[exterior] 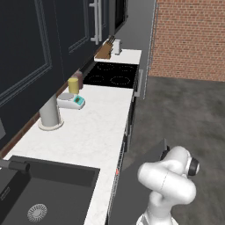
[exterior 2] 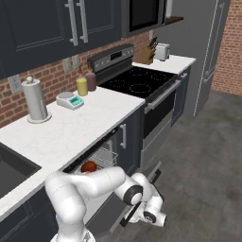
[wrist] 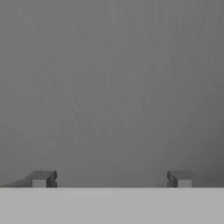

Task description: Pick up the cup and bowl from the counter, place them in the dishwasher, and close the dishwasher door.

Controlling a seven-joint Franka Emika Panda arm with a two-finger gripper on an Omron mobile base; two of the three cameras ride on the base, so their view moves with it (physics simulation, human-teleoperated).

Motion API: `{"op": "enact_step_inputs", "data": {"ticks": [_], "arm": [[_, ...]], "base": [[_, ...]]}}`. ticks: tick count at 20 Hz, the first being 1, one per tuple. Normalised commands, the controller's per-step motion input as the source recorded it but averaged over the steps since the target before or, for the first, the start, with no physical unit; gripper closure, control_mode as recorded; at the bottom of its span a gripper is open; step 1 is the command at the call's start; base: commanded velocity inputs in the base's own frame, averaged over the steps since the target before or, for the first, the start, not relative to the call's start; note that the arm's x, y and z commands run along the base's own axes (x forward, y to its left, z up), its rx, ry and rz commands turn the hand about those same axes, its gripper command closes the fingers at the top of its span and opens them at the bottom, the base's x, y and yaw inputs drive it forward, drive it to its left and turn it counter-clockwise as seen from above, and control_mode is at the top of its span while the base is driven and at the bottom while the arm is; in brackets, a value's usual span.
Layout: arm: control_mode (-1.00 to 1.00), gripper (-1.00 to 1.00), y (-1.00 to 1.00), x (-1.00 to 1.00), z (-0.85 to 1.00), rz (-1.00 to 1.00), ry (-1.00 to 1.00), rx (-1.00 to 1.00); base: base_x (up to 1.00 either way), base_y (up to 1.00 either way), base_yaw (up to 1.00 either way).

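From the left base camera I see the bench (exterior: 94,127) carrying no cup or bowl, and my arm low beside the dark dishwasher door (exterior: 132,189), which hangs partly open. From the right side, the bowl (exterior 2: 88,166) already sits in the wire rack (exterior 2: 105,158) under the bench; I can't make out the cup there. My claw (wrist: 111,178) stands wide and empty, facing a flat grey surface that I take to be the door. The door's long edge runs along the bench front, so I judge the push goes inward, toward the rack.
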Motion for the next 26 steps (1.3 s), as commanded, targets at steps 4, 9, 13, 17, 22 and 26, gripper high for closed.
{"op": "enact_step_inputs", "data": {"ticks": [4,9,13,17,22,26], "arm": [[-1.00,-1.00,0.73,-0.03,0.42,0.08,0.00,0.40],[-1.00,-1.00,0.95,-0.28,0.52,0.13,0.00,0.32],[-1.00,-1.00,1.00,-0.28,0.65,0.16,0.00,0.22],[-1.00,-1.00,1.00,-0.03,0.58,0.16,0.00,0.17],[-1.00,-1.00,1.00,0.00,0.49,0.12,0.00,0.11],[-1.00,-1.00,1.00,0.01,0.09,0.03,0.00,0.07]], "base": [[0.00,0.00,0.00],[0.00,0.00,0.00],[0.00,0.00,0.00],[0.00,0.00,0.00],[0.00,0.00,0.00],[0.00,0.00,0.00]]}}
